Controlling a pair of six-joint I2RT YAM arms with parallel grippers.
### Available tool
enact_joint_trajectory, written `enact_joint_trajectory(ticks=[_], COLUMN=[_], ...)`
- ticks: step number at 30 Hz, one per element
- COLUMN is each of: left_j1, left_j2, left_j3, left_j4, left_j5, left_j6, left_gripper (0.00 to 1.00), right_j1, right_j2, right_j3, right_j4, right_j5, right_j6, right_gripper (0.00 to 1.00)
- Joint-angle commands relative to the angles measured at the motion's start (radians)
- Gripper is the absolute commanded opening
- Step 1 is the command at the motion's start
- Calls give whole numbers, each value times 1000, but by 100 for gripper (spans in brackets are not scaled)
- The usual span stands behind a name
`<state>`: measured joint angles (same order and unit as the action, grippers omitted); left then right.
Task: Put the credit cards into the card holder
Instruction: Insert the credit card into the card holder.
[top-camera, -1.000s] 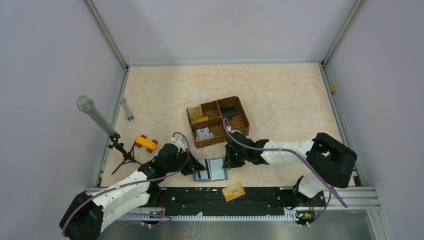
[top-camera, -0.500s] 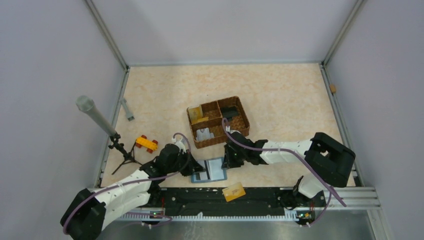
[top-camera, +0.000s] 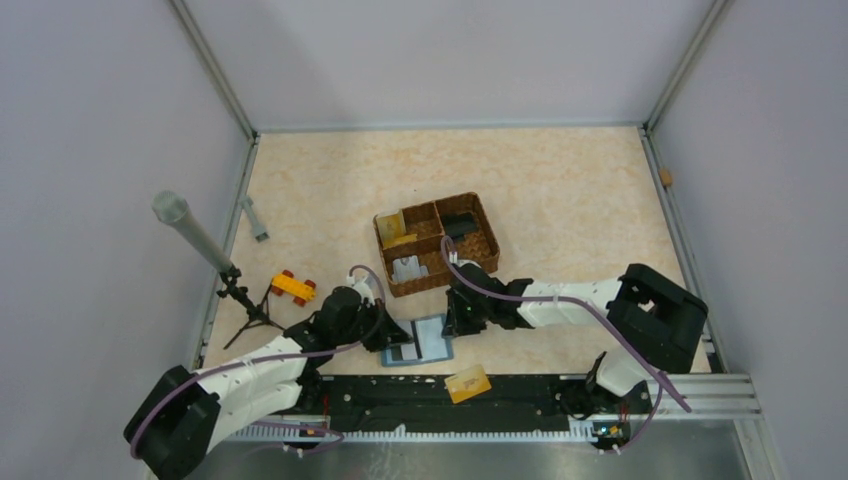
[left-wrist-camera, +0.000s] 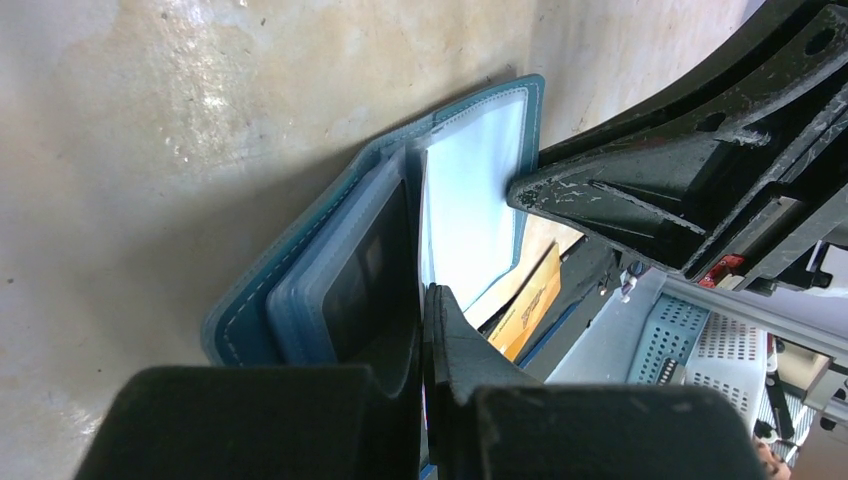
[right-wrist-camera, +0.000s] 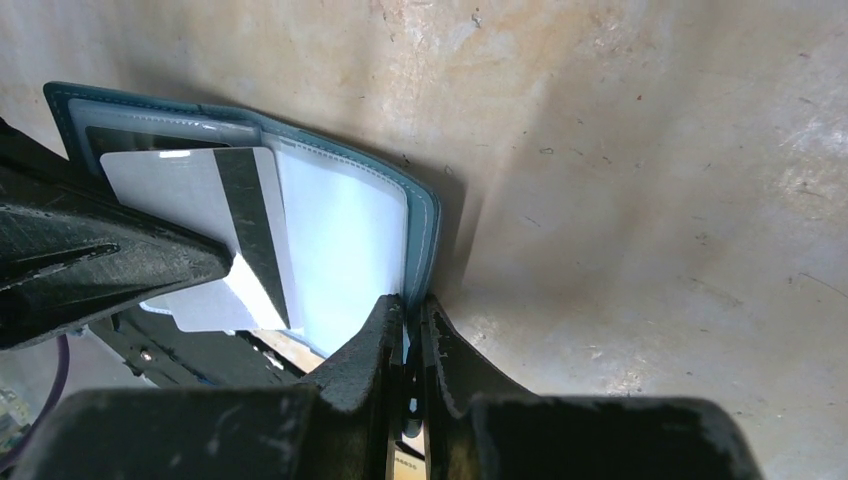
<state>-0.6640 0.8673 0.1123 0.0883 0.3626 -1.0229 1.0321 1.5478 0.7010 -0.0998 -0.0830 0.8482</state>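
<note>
Up front, left claw (left-wrist-camera: 427, 295) pinching white card (right-wrist-camera: 190, 190), right claw (right-wrist-camera: 412, 302) pinching card holder (right-wrist-camera: 340, 240)

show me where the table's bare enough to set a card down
Bare: the table between the wicker basket and the back wall, and from the basket to the right rail. Crowded: the near edge, where the left gripper and right gripper grip the card holder.

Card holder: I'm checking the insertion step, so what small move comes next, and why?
Probably the left gripper should slide its white card deeper into the holder. The card overhangs the open holder's near edge, while the right gripper clamps the holder's other edge.
</note>
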Motion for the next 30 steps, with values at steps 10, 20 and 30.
enact_joint_trajectory(ticks=[10, 20, 30], left_j1=[0, -1, 0], left_j2=[96, 159, 65], left_j3=[-26, -10, 125], left_j4=[115, 149, -203], left_j5=[34, 47, -57], left_j6=[-12, -11, 110], left_gripper=[0, 0, 39], right_j1=[24, 27, 28], right_j2=[46, 52, 52], right_j3=[31, 34, 34], right_j4=[-63, -63, -69], right_j5=[49, 51, 60], right_j6=[-25, -26, -33], right_gripper=[0, 0, 0])
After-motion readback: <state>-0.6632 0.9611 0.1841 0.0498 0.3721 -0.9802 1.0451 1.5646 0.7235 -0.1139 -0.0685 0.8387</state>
